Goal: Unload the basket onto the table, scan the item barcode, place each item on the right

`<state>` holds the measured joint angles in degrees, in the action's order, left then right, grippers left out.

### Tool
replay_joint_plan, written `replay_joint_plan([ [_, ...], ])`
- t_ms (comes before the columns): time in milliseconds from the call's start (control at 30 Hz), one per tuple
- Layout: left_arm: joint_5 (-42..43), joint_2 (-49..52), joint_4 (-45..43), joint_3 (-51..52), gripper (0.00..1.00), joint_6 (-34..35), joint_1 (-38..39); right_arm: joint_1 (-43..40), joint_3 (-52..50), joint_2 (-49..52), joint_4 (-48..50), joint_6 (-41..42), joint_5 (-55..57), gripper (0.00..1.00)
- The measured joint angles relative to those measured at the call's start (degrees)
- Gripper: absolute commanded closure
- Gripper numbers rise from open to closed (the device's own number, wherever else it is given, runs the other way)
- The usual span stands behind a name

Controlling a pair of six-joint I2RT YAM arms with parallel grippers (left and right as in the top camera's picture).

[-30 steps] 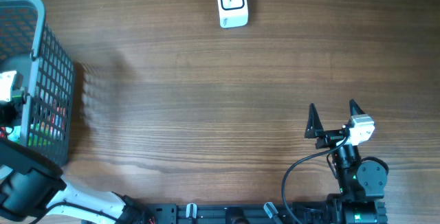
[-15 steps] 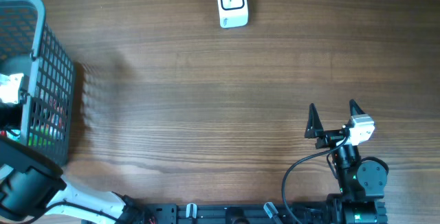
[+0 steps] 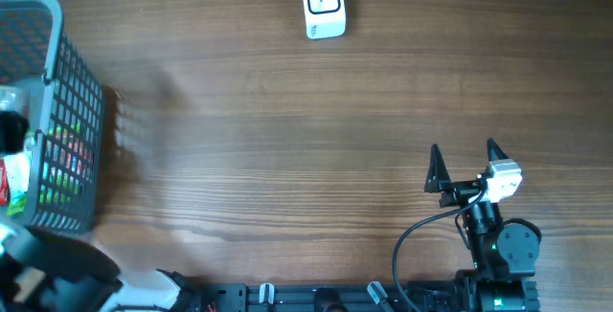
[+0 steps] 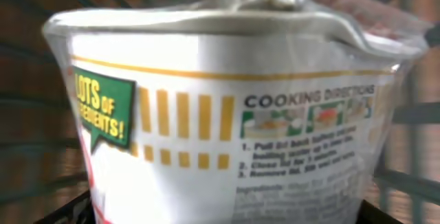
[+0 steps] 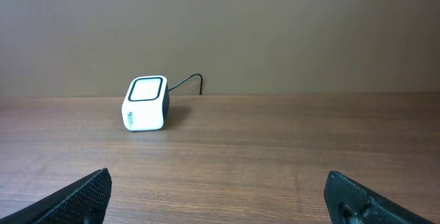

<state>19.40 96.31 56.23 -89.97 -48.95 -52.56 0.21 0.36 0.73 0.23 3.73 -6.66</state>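
Note:
A white noodle cup point(image 4: 227, 114) with a green label and printed cooking directions fills the left wrist view, wrapped in clear film. My left gripper point(image 4: 220, 218) is down in the grey wire basket point(image 3: 81, 111) at the table's left edge, shut on the cup. Only its dark fingertips point(image 4: 63, 214) show at the cup's two lower sides. No barcode shows on the cup's visible face. The white scanner point(image 3: 323, 4) stands at the far middle of the table and is also seen as scanner point(image 5: 145, 103). My right gripper point(image 3: 466, 164) rests open near the front right, holding nothing.
More colourful packets point(image 3: 62, 159) lie in the basket. Basket bars surround the cup in the left wrist view. The scanner's cable point(image 5: 185, 81) runs behind it. Brown wooden tabletop point(image 3: 287, 140) stretches between basket, scanner and right arm.
My left gripper has closed in from wide open onto the noodle cup, and the left arm has shifted inside the basket. The right arm has not moved.

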Motion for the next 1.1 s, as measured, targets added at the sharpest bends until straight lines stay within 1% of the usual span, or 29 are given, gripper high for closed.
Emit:
replay_joint_plan([
  [67,0.0,-3.93,-0.33,-0.87,0.23,0.63,0.0,0.0,0.0,0.0,-0.02,0.0,0.0,0.0],
  [200,-0.02,-10.86,-3.39,-0.98,0.22,4.68,0.0,0.0,0.0,0.0,-0.02,0.0,0.0,0.0],
  [233,0.0,-12.85,-4.42,-1.01,0.21,6.03,0.0,0.0,0.0,0.0,0.0,0.0,0.0,0.0],
  [267,0.07,-15.17,-5.64,-1.05,0.2,8.79,0.0,0.02,0.0,0.0,-0.02,0.0,0.0,0.0],
  [300,0.15,-18.23,-6.58,-1.18,0.19,9.88,0.0,0.0,0.0,0.0,0.0,0.0,0.0,0.0],
  [400,2.16,-23.02,-7.69,-1.18,0.18,14.1,0.0,0.0,0.0,0.0,0.0,0.0,0.0,0.0],
  [433,4.46,-26.18,-7.67,-1.18,0.19,17.09,0.0,0.0,0.0,0.0,-0.02,0.02,0.0,0.0],
  [533,8.59,-31.08,-5.6,-1.7,0.19,21.84,0.63,0.0,0.0,0.0,0.0,0.0,0.0,0.0],
  [567,9.6,-32.11,-4.48,-1.84,0.17,22.73,1.29,0.0,0.0,0.0,0.0,0.02,0.0,0.0],
  [600,11.28,-33.68,-2.1,-1.92,0.11,24.04,3.1,0.0,0.0,0.0,0.0,0.0,0.0,0.0],
  [667,11.65,-34.56,-0.24,-1.92,0.0,24.96,5.51,0.0,0.0,0.0,0.0,0.02,0.0,0.0],
  [733,8.2,-34.71,0.28,-1.92,0.0,26.14,8.52,0.0,0.0,0.0,0.0,0.02,0.0,0.0],
  [833,0.13,-33.24,0.31,-1.92,0.0,27.28,9.64,0.0,0.0,0.0,0.0,0.02,0.0,0.0],
  [867,-2.99,-32.11,0.68,-1.92,0.0,27.47,9.64,0.0,0.0,0.0,0.0,0.0,0.0,0.0],
  [967,-7.98,-28.13,3.08,-1.95,0.0,28.5,9.14,0.0,0.0,0.0,0.0,0.0,0.0,0.0],
  [1100,-11.26,-20.94,7.3,-1.92,0.0,32.59,5.99,0.0,0.0,0.0,0.0,0.0,0.0,0.0],
])
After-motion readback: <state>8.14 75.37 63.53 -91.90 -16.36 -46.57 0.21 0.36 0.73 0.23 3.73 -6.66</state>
